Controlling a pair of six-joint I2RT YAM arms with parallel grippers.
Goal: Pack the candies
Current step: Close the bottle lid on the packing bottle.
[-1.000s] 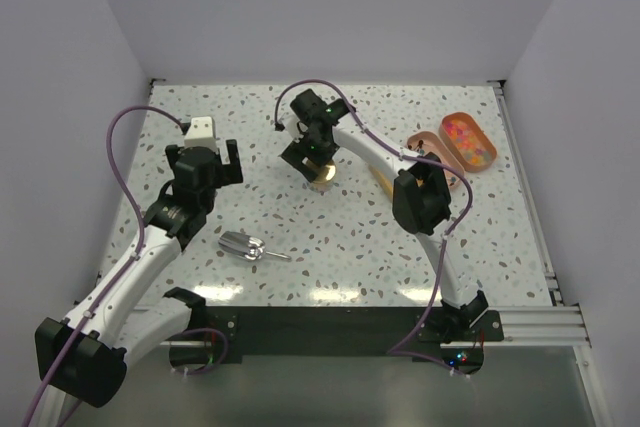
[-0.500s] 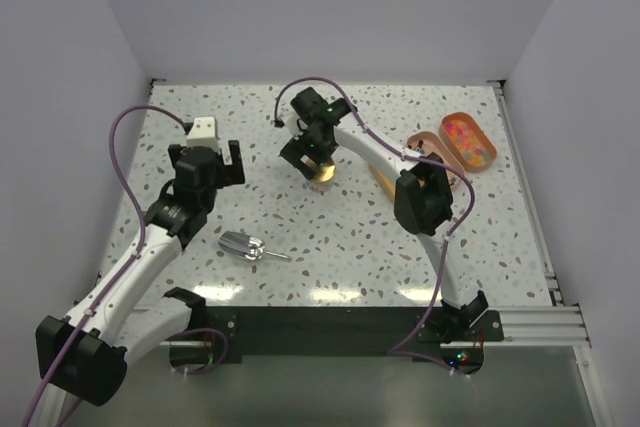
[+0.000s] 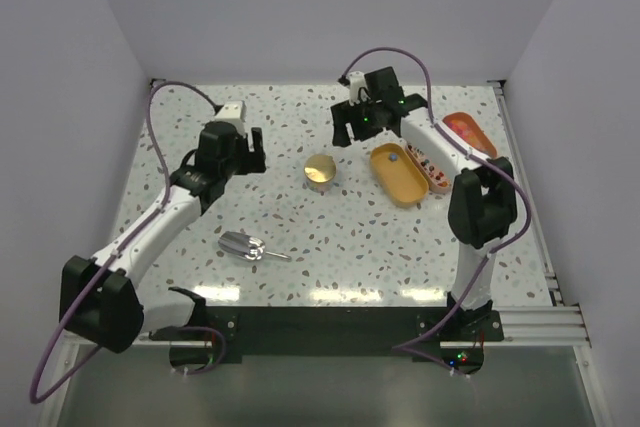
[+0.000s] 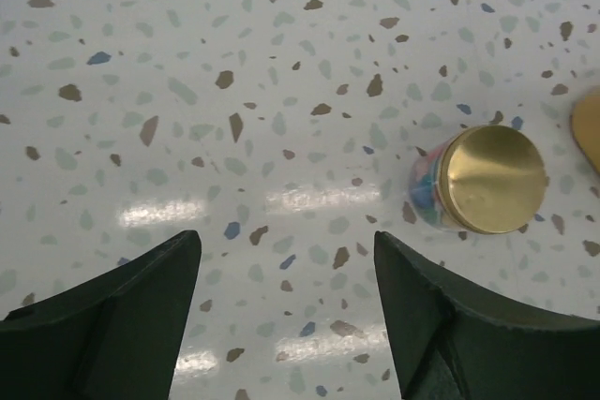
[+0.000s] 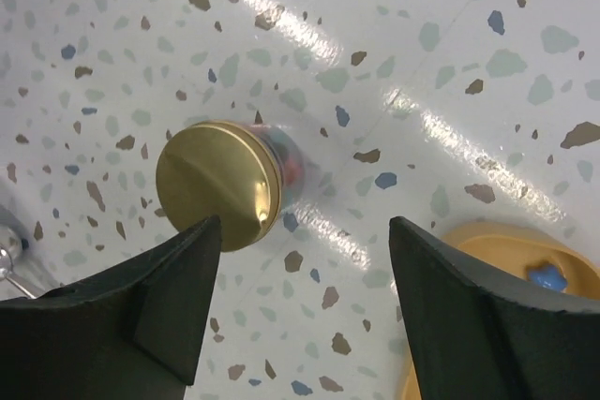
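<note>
A small glass jar with a gold lid (image 3: 320,169) stands at mid-table; the candies show through its side in the left wrist view (image 4: 424,196) and the right wrist view (image 5: 292,162). More candies lie in an orange oval dish (image 3: 470,134) at the back right, partly behind the right arm. One blue candy (image 5: 544,276) lies in a yellow oval tray (image 3: 397,175). My left gripper (image 3: 250,154) (image 4: 286,241) is open and empty, left of the jar. My right gripper (image 3: 355,134) (image 5: 304,224) is open and empty, behind and right of the jar.
A metal scoop (image 3: 246,245) lies near the front left of the table. A pinkish dish (image 3: 432,164) sits between the yellow tray and the orange dish, under the right arm. White walls close in the table on three sides.
My right gripper has left the jar and moved back and to the right, uncovering the yellow tray. My left gripper has moved right and farther in, toward the jar.
</note>
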